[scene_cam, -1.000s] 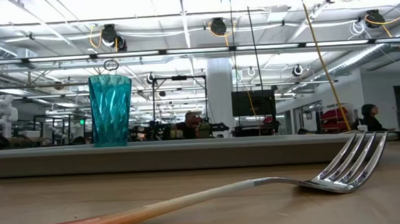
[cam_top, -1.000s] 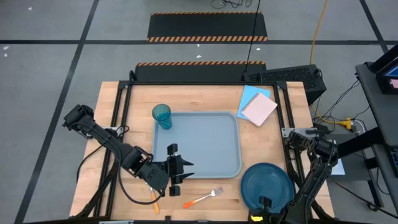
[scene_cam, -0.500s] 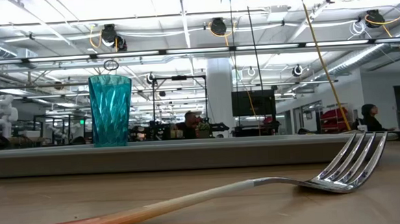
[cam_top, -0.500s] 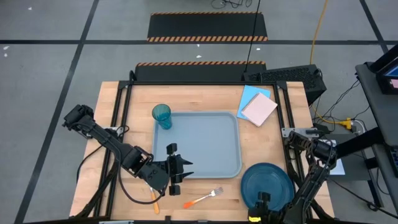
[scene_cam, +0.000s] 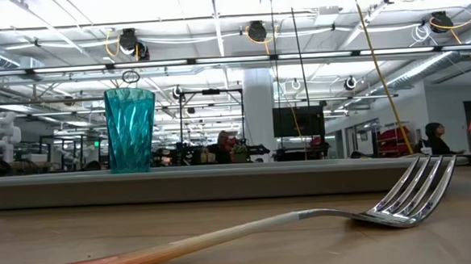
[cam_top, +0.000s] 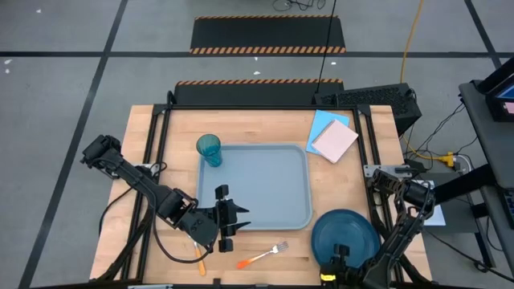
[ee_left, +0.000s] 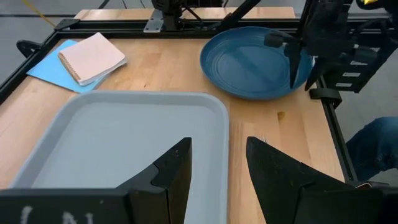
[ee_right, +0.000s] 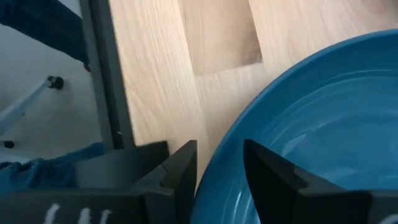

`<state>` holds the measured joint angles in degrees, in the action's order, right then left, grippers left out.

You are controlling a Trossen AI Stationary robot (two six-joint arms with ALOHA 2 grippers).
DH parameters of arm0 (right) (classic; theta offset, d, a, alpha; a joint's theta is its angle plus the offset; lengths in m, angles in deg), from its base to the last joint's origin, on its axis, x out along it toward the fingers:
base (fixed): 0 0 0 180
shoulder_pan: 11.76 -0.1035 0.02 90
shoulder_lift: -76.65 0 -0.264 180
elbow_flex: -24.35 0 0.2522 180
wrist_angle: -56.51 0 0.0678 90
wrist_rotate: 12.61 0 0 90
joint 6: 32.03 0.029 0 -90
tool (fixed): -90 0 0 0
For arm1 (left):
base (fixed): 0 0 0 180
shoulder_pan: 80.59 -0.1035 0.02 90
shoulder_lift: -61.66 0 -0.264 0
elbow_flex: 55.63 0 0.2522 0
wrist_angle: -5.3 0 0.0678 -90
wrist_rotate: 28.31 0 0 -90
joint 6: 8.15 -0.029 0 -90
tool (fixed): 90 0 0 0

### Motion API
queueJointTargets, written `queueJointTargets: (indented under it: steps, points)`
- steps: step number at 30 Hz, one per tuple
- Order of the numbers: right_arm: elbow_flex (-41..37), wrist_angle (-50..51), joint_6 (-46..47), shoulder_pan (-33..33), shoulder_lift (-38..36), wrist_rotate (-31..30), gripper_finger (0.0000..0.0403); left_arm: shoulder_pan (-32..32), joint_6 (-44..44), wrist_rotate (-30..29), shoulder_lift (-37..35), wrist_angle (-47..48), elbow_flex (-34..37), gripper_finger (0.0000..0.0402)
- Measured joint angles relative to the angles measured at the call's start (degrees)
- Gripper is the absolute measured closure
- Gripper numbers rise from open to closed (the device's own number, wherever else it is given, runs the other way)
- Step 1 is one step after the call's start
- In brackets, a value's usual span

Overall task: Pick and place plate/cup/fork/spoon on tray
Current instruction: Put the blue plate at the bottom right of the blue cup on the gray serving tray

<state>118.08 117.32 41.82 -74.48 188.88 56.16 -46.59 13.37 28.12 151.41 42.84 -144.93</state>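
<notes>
The grey-blue tray point(cam_top: 299, 164) lies mid-table. The teal cup point(cam_top: 209, 148) point(scene_cam: 130, 129) stands upright at the tray's far left corner. The fork point(cam_top: 263, 255) point(scene_cam: 416, 191) lies flat on the wood before the tray's near edge. The spoon's orange handle point(cam_top: 201, 261) shows beside my left arm, its bowl hidden. The dark blue plate point(cam_top: 347, 234) point(ee_left: 249, 62) rests flat at the near right. My left gripper point(cam_top: 238, 218) point(ee_left: 217, 143) hangs open over the tray's near left edge. My right gripper point(cam_top: 339, 257) point(ee_right: 219, 149) is open, pointing down at the plate's near rim. My right gripper stands astride the plate's near rim point(ee_right: 227, 168), one finger point(ee_right: 180, 168) outside over the wood and one finger point(ee_right: 273, 180) over the plate's inside. It comes steeply from above. The plate lies flat on the table. Whether either finger touches it, I cannot tell.
A pink notebook point(cam_top: 334, 140) lies on a light blue sheet point(cam_top: 321, 122) at the far right corner. A black frame rail point(ee_right: 102, 68) runs along the table's near edge close to the plate. A person's leg point(ee_left: 373, 146) shows beyond that edge.
My right gripper has sunk toward the plate's near rim and tipped a little. The plate, fork, cup and tray lie as before.
</notes>
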Motion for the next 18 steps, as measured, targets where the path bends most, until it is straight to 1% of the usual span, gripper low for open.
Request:
queueJointTargets:
  steps: [3, 5, 12, 18]
  points:
    - [-0.71, -0.01, 0.33, 0.0, 0.0, 1.23, 0.0296, -0.15, 0.02, 0.01, 0.0, 0.0, 0.0, 0.0245]
    - [-0.86, 0.08, 1.24, 0.0, -0.03, 1.97, 0.0312, -0.15, 0.17, 0.0, 0.0, -0.04, 0.0, 0.0245]
    - [-0.86, 0.88, 2.9, -0.01, -0.18, 3.63, 0.039, -0.15, 1.18, 0.01, -0.02, -0.04, 0.0, 0.0245]
    - [-0.94, 3.24, 6.52, 0.0, -1.06, 4.98, 0.0394, -0.15, 0.91, 0.01, -0.02, -0.02, 0.0, 0.0245]
